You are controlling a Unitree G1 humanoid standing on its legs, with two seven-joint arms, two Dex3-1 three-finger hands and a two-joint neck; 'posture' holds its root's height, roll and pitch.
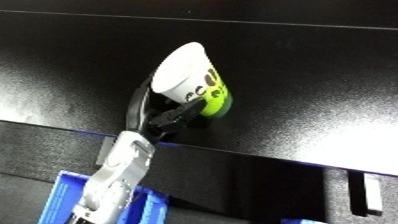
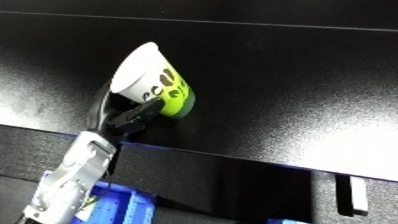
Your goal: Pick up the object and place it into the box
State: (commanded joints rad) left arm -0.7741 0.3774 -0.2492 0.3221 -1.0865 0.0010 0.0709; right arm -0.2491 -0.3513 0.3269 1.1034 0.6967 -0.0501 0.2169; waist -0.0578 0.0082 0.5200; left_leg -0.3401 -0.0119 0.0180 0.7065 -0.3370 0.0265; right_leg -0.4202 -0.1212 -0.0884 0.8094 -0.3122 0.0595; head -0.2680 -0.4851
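Observation:
A white paper cup (image 1: 191,80) with a green band and black lettering hangs tilted over the black table (image 1: 302,60), its wide white end turned up and to the left. My left hand (image 1: 169,119) is shut on it from below, with black fingers curled round the cup's lower side and the thumb against the lettering. The silver forearm (image 1: 115,175) rises from the lower left edge. Part of the blue bin (image 1: 60,196) shows below the forearm, under the table's front edge. My right hand shows in neither view.
The table's front edge (image 1: 266,157) runs across the lower part of the view, dropping to the right. A pale upright bracket (image 1: 369,192) sits under it at the right. A small blue corner (image 1: 302,221) shows at the bottom edge.

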